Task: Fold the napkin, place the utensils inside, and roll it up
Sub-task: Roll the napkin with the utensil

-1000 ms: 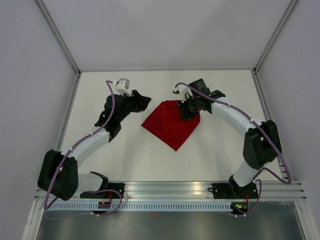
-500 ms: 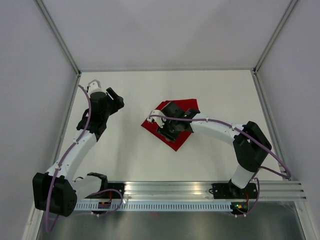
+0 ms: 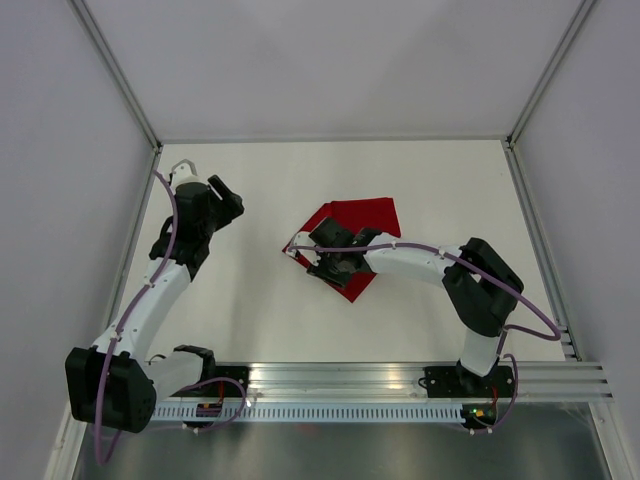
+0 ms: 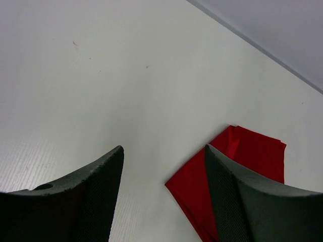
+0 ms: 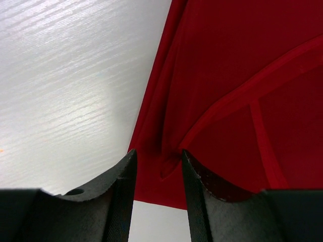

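The red napkin lies folded on the white table, its layered edges and hems plain in the right wrist view. My right gripper hangs low over the napkin's left side. It is open, and a folded corner of the cloth lies between the fingers, ungripped. My left gripper is far to the left, apart from the cloth and open over bare table. The napkin shows past its right finger. The utensils are out of view.
The white table is walled in by grey panels at the left, back and right. An aluminium rail carrying both arm bases runs along the near edge.
My left arm has pulled back to the left, away from the napkin. My right gripper has crossed from the napkin's upper right corner to its lower left side.
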`<state>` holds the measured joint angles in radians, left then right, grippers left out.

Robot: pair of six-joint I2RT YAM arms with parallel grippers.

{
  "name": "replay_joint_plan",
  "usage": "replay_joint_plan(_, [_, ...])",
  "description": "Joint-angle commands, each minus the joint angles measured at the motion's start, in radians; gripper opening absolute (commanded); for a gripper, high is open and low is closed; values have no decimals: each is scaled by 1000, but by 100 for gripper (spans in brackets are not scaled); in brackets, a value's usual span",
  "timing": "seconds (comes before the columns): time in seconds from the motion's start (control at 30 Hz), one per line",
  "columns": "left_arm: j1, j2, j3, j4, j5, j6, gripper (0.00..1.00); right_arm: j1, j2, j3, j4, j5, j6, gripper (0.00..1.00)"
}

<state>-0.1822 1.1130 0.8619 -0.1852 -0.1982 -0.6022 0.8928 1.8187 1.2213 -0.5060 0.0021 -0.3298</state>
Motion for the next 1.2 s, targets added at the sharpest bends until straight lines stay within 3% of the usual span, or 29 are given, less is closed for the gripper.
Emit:
replay_joint_plan(0.0, [9, -18, 35, 1, 32, 1, 70, 8, 1, -8, 30, 84, -6, 46])
replay_joint_plan(0.27, [20, -8, 28, 13, 55, 2, 70, 6, -7, -13, 26, 90, -5, 45])
replay_joint_plan(0.63, [32, -5, 25, 18, 77, 7, 69, 8, 8, -8, 11, 81, -3, 17])
replay_joint_plan(1.17, [44, 10, 23, 39, 108, 7, 67, 26, -25, 98, -117, 214, -11, 13])
